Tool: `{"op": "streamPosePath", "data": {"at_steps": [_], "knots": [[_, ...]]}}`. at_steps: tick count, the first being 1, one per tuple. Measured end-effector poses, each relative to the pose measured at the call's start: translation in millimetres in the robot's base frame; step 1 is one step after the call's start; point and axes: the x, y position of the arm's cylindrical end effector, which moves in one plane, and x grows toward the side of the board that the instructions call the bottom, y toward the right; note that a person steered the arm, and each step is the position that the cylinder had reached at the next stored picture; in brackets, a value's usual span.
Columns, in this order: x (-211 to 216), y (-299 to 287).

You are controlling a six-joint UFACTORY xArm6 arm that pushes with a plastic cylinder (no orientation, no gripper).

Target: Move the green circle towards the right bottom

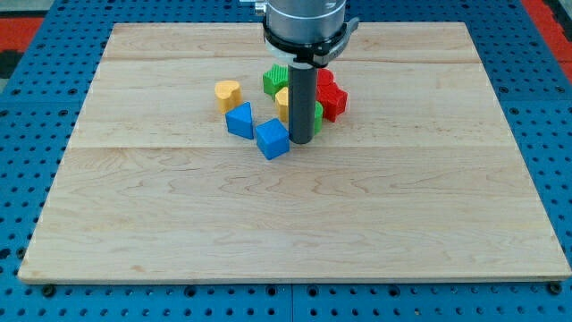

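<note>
Your rod ends in my tip (301,141), resting on the pale wooden board (295,224) just above the board's centre. There is no claw on this rig, so no wide, narrow or holding state applies: the rod is bare and holds nothing.

A cluster of small blocks sits around the rod. At 9 o'clock from my tip, just beside it, lies a blue cube-like block (273,139). At 10 o'clock, touching that one, is a blue block of triangular look (239,120). Further out at 10 o'clock stands a yellow heart-shaped block (228,94), right behind the blue triangular block.

At 11 o'clock, partly hidden behind the rod, you see a green ribbed block (275,79) and a yellow block (282,101) whose shape you cannot make out. At 1 o'clock sit a red star-like block (333,100) and another red block (324,78) above it.

The green circle (317,116) shows only as a green sliver at the rod's right edge, at 1 o'clock from my tip and very close; touching or not, you cannot tell.
</note>
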Motion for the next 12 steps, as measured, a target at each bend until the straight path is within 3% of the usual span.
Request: {"op": "streamPosePath", "data": {"at_steps": [4, 6, 7, 10, 12], "knots": [[-8.9, -47.5], [-50.7, -67.7], [-56.2, -36.5], [-12.0, 38.0], [-1.2, 123.9]]}}
